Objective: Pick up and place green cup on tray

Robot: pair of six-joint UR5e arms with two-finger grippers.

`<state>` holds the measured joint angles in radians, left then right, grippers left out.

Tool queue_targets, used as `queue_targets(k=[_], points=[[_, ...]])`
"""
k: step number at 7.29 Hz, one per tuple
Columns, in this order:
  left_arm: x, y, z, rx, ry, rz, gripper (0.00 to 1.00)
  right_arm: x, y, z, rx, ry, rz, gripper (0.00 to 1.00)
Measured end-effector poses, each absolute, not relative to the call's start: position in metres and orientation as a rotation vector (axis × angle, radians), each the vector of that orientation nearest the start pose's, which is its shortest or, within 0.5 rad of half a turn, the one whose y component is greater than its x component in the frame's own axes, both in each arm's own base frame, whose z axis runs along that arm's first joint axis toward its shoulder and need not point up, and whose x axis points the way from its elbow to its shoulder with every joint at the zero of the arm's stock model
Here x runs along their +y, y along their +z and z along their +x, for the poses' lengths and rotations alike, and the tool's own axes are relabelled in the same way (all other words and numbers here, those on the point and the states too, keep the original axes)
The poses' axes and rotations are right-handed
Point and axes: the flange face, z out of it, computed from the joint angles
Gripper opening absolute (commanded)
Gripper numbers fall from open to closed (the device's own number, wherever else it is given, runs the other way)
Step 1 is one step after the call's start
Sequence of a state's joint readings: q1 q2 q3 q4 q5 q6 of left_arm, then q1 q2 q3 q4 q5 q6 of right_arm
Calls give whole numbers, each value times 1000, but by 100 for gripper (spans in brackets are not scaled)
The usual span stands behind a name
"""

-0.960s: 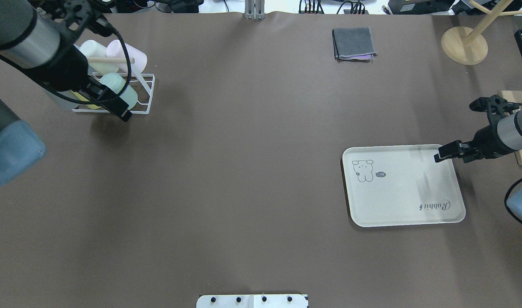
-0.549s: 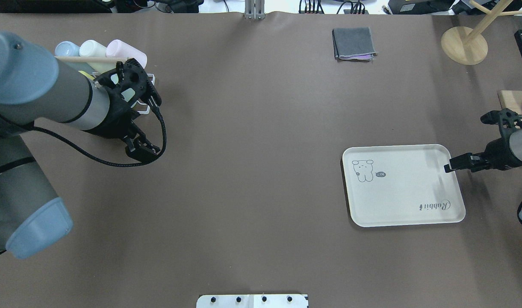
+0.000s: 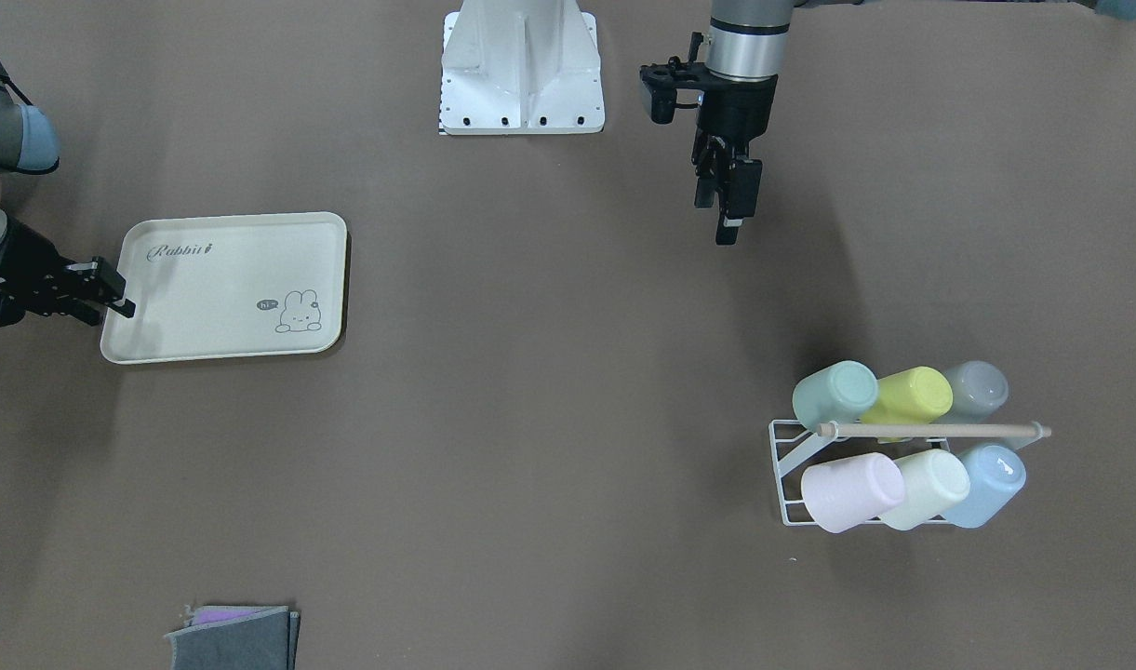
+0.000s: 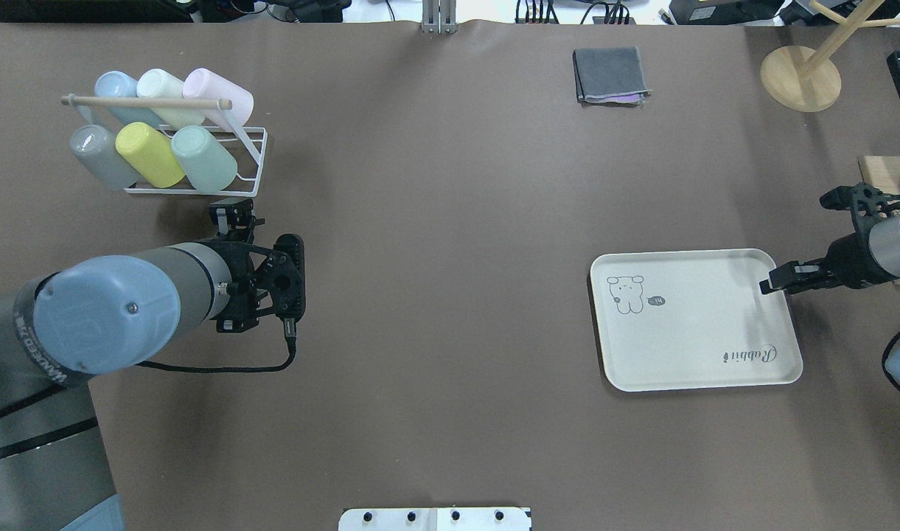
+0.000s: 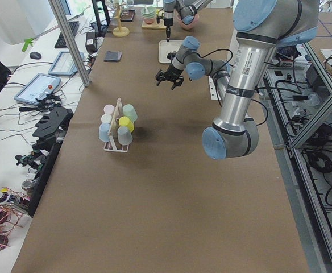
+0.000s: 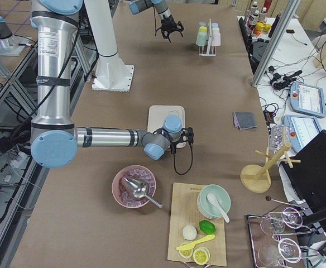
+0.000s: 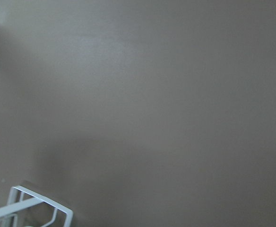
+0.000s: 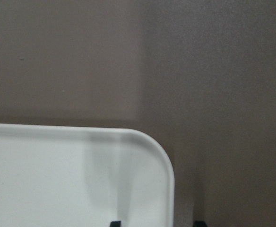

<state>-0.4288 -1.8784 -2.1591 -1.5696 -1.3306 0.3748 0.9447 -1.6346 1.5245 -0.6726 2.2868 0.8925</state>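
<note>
The green cup [image 4: 204, 158] lies tilted on a white wire rack [image 4: 252, 147] at the far left, beside a yellow-lime cup [image 4: 149, 153]; it also shows in the front-facing view [image 3: 835, 394]. My left gripper [image 4: 293, 280] hangs open and empty above bare table, nearer the robot than the rack, also in the front-facing view [image 3: 728, 228]. The cream tray [image 4: 715, 332] lies at the right with nothing on it. My right gripper [image 4: 768, 284] is closing at the tray's far right corner; in the right wrist view its tips straddle the tray's rim [image 8: 168, 179].
The rack also holds grey, blue, cream and pink cups under a wooden rod [image 4: 147, 102]. A folded grey cloth [image 4: 610, 74] and a wooden stand [image 4: 800, 77] sit at the back right. A wooden board [image 4: 884, 171] is at the right edge.
My left gripper has pulled back from the green cup on the rack toward the robot and to the right, with nothing in it. My right gripper has lowered slightly at the tray's corner.
</note>
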Motion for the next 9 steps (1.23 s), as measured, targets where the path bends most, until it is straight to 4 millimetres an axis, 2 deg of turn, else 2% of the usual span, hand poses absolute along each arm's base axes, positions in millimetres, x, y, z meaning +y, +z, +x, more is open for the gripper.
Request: queue_targets(k=[3,5,7,9], points=[[-353,277,395,-430,1621,986,99,-434,615,-230,-1004,-32,73,40],[-361,298,399,-711,1696,906,99,-433,616,-230,-1002,-31,71,39],[-365,327,417,-891,1724,818,99,-433,617,-230,-1002,-31,69,35],[-359,352,434,-1056,1782,737,99,-433,617,-230,-1001,-31,68,34]])
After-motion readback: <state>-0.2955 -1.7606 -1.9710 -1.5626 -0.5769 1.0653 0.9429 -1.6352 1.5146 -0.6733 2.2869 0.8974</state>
